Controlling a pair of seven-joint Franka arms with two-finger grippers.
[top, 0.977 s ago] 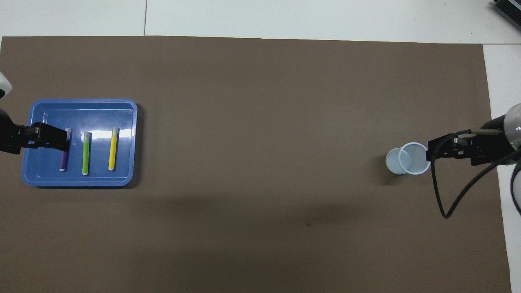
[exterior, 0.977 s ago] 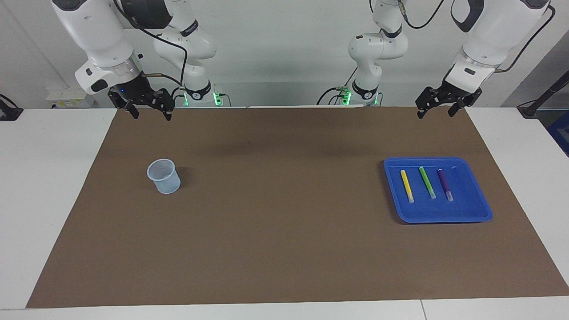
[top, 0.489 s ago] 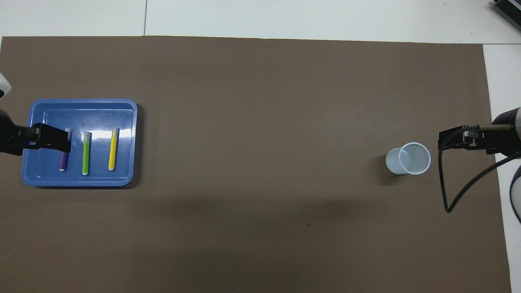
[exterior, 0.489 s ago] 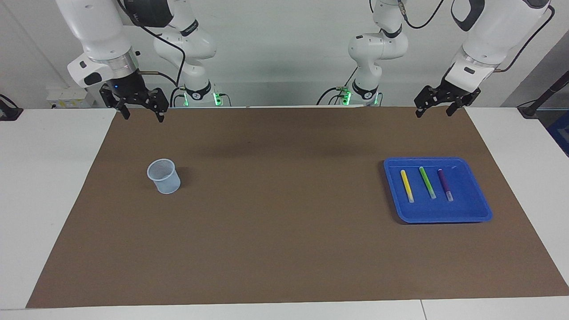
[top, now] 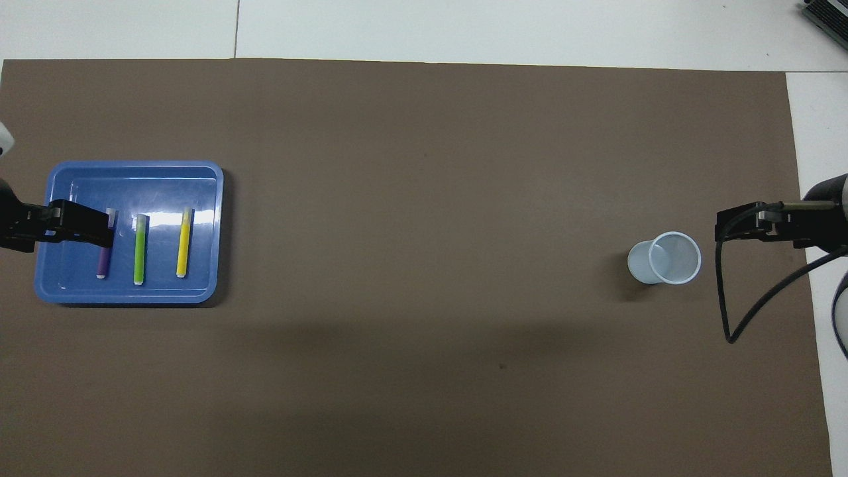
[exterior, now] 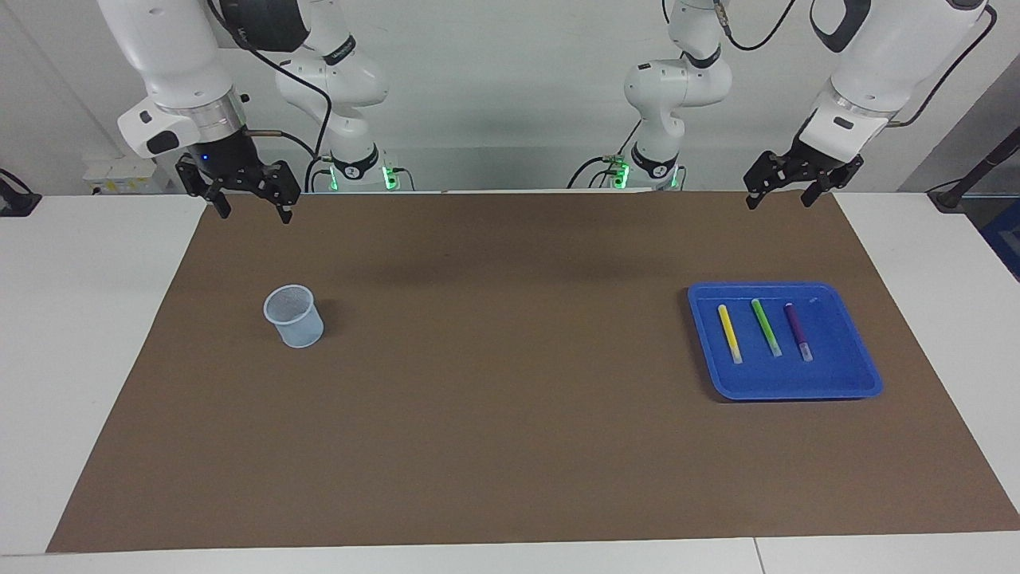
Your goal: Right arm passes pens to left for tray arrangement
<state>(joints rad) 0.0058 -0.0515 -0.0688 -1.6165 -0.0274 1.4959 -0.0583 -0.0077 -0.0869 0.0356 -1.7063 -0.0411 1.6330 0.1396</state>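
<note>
We see the blue tray (exterior: 785, 341) on the counter (exterior: 494, 399) toward the left arm's end, with the yellow pen (exterior: 729, 333), green pen (exterior: 766, 327) and purple pen (exterior: 798, 330) lying side by side in it. The left gripper (exterior: 782, 194) and right gripper (exterior: 251, 206) hang raised, fingers spread and empty. A pale cup (exterior: 294, 316) stands toward the right arm's end.

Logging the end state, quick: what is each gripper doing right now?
Left gripper: open, holding nothing, raised near the robots' end of the table.
Right gripper: open, holding nothing, also raised there.
</note>
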